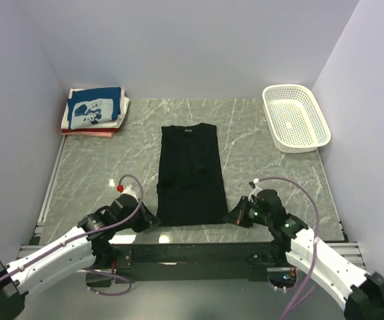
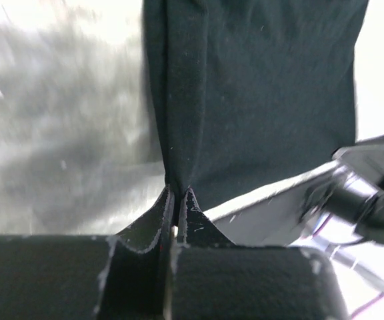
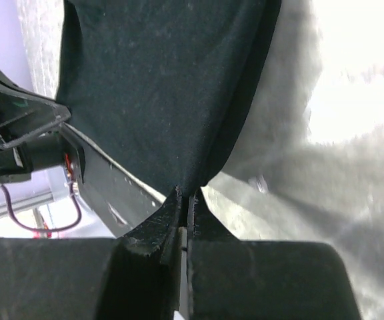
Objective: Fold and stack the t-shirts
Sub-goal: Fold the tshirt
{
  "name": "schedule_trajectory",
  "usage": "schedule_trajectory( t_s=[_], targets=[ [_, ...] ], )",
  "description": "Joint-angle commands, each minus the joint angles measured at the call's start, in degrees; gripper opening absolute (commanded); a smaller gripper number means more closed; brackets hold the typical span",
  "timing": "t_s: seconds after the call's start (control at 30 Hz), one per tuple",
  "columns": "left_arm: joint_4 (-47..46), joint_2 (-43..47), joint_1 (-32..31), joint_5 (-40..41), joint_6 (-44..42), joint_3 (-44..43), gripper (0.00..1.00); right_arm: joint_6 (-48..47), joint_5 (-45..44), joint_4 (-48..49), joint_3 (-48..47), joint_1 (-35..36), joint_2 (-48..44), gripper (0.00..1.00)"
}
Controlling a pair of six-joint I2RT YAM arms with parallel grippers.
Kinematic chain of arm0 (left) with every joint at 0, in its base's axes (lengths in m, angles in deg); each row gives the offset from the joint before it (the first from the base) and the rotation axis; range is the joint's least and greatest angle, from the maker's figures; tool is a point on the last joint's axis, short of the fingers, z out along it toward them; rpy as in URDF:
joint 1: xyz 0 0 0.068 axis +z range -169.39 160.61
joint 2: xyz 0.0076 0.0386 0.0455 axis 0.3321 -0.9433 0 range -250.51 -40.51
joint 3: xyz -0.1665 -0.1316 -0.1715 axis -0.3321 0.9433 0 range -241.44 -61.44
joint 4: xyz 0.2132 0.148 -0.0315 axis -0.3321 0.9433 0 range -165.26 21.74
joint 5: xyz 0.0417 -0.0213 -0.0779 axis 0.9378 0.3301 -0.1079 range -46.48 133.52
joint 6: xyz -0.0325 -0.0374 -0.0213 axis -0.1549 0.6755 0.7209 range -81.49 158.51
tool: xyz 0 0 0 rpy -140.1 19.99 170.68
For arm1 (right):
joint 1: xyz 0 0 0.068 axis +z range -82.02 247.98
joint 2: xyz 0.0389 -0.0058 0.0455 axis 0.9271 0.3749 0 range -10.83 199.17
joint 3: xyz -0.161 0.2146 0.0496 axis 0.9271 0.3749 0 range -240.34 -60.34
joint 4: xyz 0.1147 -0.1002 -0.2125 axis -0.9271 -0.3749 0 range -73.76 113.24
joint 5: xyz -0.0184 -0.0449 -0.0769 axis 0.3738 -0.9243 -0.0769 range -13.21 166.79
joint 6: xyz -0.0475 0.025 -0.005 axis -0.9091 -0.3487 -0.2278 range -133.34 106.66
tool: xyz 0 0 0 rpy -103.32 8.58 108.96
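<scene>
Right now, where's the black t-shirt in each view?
Top external: black t-shirt lies flat at table centre, collar at the far end, hem at the near end.
Left wrist: fills upper centre and right, a corner pinched in the left gripper.
Right wrist: fills upper left and centre, a corner pinched in the right gripper.
Shared landmark: grey marbled table, beside the shirt in all three.

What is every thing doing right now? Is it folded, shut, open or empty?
black t-shirt: folded narrow, lying on the table, both near corners pinched
left gripper: shut on the near left corner
right gripper: shut on the near right corner
blue printed shirt: folded, on top of the pile
red shirt: folded, at the bottom of the pile
white basket: upright, empty
</scene>
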Motion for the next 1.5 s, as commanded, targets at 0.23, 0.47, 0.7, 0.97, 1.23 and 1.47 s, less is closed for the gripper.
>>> schedule_trajectory(
  t_s=[0.23, 0.47, 0.7, 0.97, 1.23, 1.47],
  targets=[
    [4.40, -3.46, -9.20, 3.82, 3.01, -3.11, 0.02, 1.70, -0.46, -11.45, 3.19, 0.70, -9.95, 0.00],
    [10.38, 0.84, -9.37, 10.58, 0.72, -11.00, 0.40, 0.56, -3.09, -16.35, 0.57, 0.70, -11.70, 0.39],
    [0.56, -10.48, -9.46, 12.08, -4.63, -14.53, 0.17, -1.82, -6.87, -24.53, -6.99, 0.70, -15.05, 0.42],
    [-12.80, -27.35, -1.15, 12.98, -12.89, -18.67, 0.05, -4.28, -7.93, -21.47, -10.87, 0.70, -8.90, 0.42],
    [-25.82, -44.83, 12.41, 3.56, -18.78, -22.97, 0.01, -3.75, -7.58, -16.98, -9.02, 0.70, -6.09, 0.42],
    [-28.47, -53.38, 15.67, 1.62, -18.35, -25.61, 0.01, -3.84, -7.40, -15.66, -8.14, 0.70, -5.21, 0.42]
  ],
)
